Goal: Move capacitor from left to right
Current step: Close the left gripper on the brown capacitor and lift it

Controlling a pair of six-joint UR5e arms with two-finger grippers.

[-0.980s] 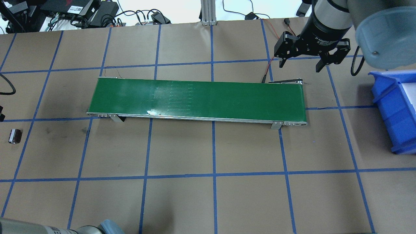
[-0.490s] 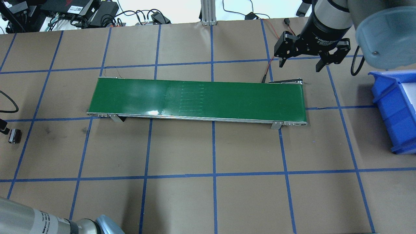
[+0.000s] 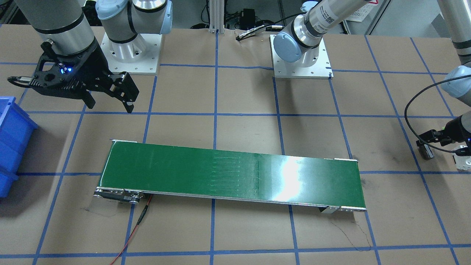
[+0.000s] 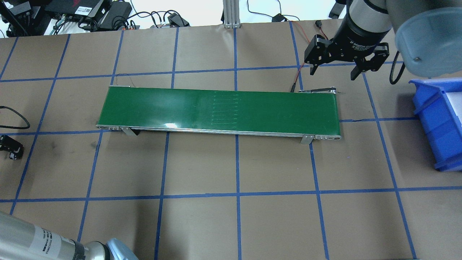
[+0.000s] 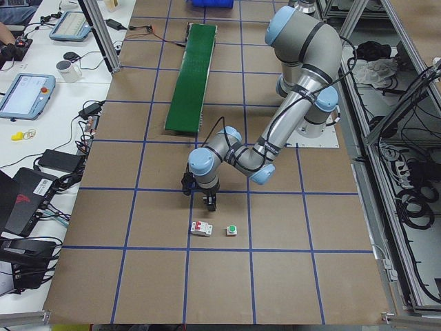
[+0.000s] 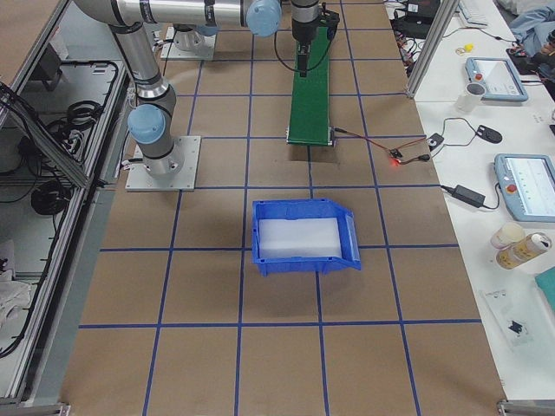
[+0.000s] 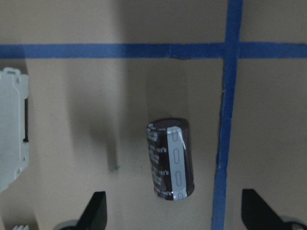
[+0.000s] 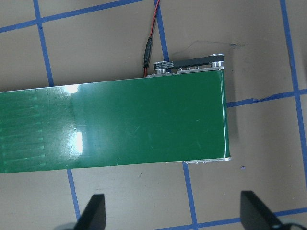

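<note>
The capacitor [image 7: 170, 160], a stubby dark cylinder with a pale silvery stripe, lies on its side on the brown table at the far left. In the front-facing view it shows just under the left gripper [image 3: 426, 151]. In the overhead view the gripper hides most of it. My left gripper [image 7: 175, 215] is open and hangs right over the capacitor, one fingertip to each side and apart from it; it also shows in the overhead view [image 4: 11, 148]. My right gripper [image 4: 337, 74] is open and empty, held above the table behind the right end of the green conveyor belt [image 4: 220, 110].
A blue bin [image 4: 438, 119] with a white floor stands at the table's right end. A white switch-like part [image 5: 201, 229] and a green-capped button [image 5: 232, 230] lie close to the capacitor. A red wire [image 8: 148, 43] runs to the belt's motor end.
My left gripper has come in from the left edge and now stands over the capacitor. The pale marks on the belt surface have shifted to the right. The right arm has not moved.
</note>
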